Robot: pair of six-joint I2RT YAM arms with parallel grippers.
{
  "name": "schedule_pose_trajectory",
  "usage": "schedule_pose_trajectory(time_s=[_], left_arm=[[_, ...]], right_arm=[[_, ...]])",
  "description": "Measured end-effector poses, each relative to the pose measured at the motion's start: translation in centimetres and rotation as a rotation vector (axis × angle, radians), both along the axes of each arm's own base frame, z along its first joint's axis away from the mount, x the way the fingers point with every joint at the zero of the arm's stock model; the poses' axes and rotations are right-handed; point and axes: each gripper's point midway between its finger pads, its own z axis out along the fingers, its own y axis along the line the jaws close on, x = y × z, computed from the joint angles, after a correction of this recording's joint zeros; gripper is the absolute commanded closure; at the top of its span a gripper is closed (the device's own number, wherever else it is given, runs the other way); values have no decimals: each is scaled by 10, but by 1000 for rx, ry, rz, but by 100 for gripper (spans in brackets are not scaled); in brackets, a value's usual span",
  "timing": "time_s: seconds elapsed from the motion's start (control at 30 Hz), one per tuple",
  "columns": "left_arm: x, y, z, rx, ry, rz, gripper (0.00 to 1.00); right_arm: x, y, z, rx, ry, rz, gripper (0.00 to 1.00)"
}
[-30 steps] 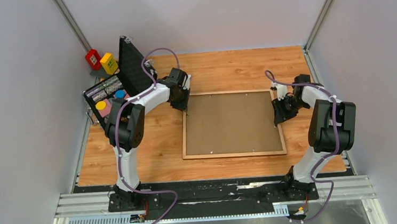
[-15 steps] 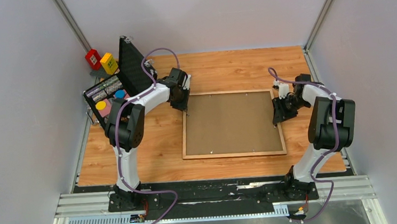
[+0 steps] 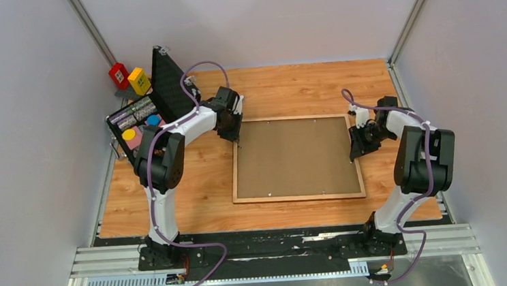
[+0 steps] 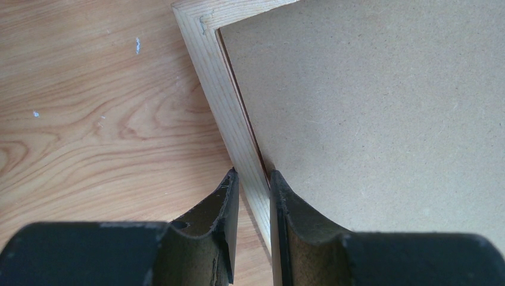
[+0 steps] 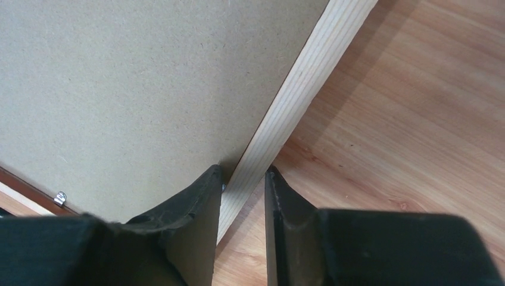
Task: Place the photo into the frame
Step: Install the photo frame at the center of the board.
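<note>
The frame (image 3: 299, 197) lies face down on the wooden table, its pale wood back up, with the plain brown backing board (image 3: 296, 157) filling it. The photo is hidden. My left gripper (image 3: 237, 139) straddles the left rail near the far left corner. In the left wrist view the left gripper (image 4: 252, 174) is shut on the pale rail (image 4: 223, 101), one finger on the table side and one on the board (image 4: 369, 107) side. My right gripper (image 3: 354, 150) is on the right rail. In its wrist view the right gripper (image 5: 245, 170) pinches the rail (image 5: 309, 71) beside the board (image 5: 131, 89).
An open black case (image 3: 136, 121) with coloured items stands at the table's left edge, its lid (image 3: 167, 81) upright. Red (image 3: 119, 75) and yellow (image 3: 139, 80) boxes sit behind it. A small metal clip (image 5: 60, 197) shows at the frame's near rail. Grey walls close in both sides.
The right wrist shifted slightly at the right rail and settled back. The frame, the board and the left arm have not moved.
</note>
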Motion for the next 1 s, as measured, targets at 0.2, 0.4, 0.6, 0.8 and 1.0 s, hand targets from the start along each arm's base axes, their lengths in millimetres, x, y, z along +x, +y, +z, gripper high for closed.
schedule_pose_trajectory(time_s=[0.2, 0.4, 0.6, 0.8, 1.0], left_arm=[[0, 1, 0, 0, 0, 2, 100], [1, 1, 0, 0, 0, 3, 100], [1, 1, 0, 0, 0, 3, 100], [1, 1, 0, 0, 0, 3, 100], [1, 2, 0, 0, 0, 4, 100]], right_arm=[[-1, -1, 0, -5, -16, 39, 79], [-1, 0, 0, -5, -27, 71, 84], [-1, 0, 0, -2, -44, 120, 85], [-2, -1, 1, -11, -59, 159, 80], [-1, -2, 1, -20, -67, 186, 73]])
